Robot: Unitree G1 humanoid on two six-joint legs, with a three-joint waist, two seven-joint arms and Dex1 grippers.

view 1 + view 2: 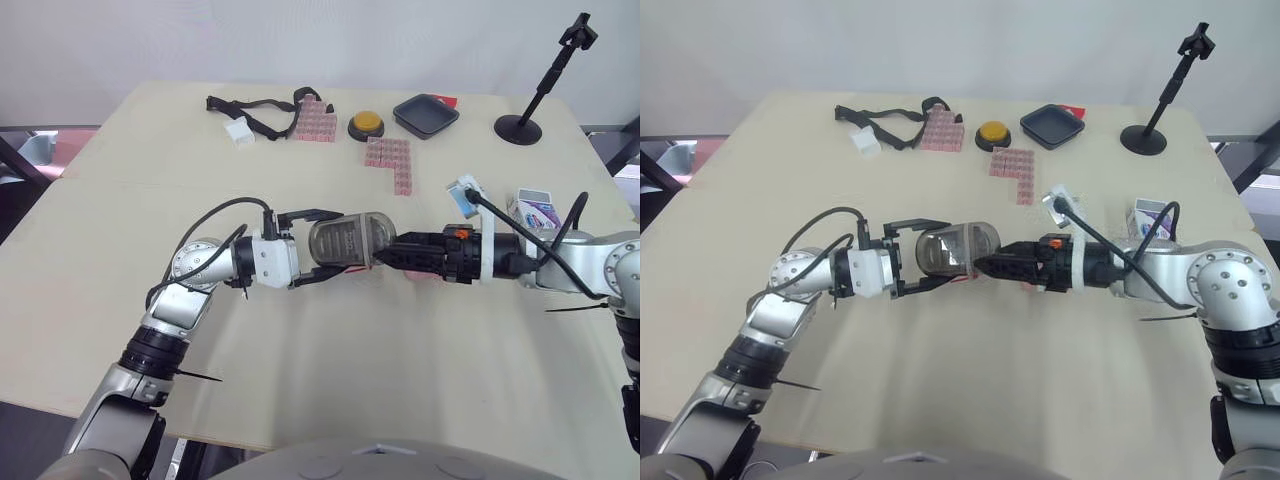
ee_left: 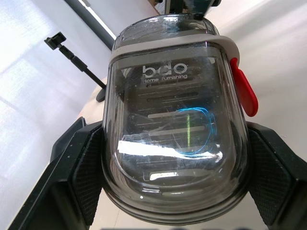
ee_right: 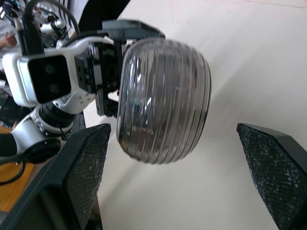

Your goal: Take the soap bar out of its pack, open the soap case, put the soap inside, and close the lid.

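"Two grippers, one case: what is each doing?" the bench is asking.

Me: My left gripper (image 1: 325, 246) is clamping the smoky grey translucent plastic soap case (image 1: 345, 240) across its flanks, pads (image 2: 88, 172) pressing on both sides. It is holding the case roughly level and, as I judge it, off the pale wooden table (image 1: 330, 380). The domed end is facing my other arm. My right gripper (image 1: 392, 252) is standing spread with nothing between its pads (image 3: 88, 163), tips just beside that end.

Bench: "Lid? Soap?"

Me: I am reading the lid as shut. The light grey band (image 2: 168, 45) is sitting flush around the body, and the red latch tab (image 2: 243, 91) is lying against one side. So opening looks like the step in hand. I cannot tell where the bar is. Through the wall I am seeing slats and glare, and no soap. The white-and-blue carton (image 1: 535, 212) near the table's right edge is probably its pack.

Bench: "What is worrying you?"

Me: The shell is smooth and curved.
- If my left squeeze is too light, a pull on the lid is dragging the whole case out of the pads.
- If it is too hard, it may be pinching the lid shut.
- The tab is small and off to one side, so my right fingers could be sliding off the dome instead of catching it.
- A dropped case would likely be rolling.
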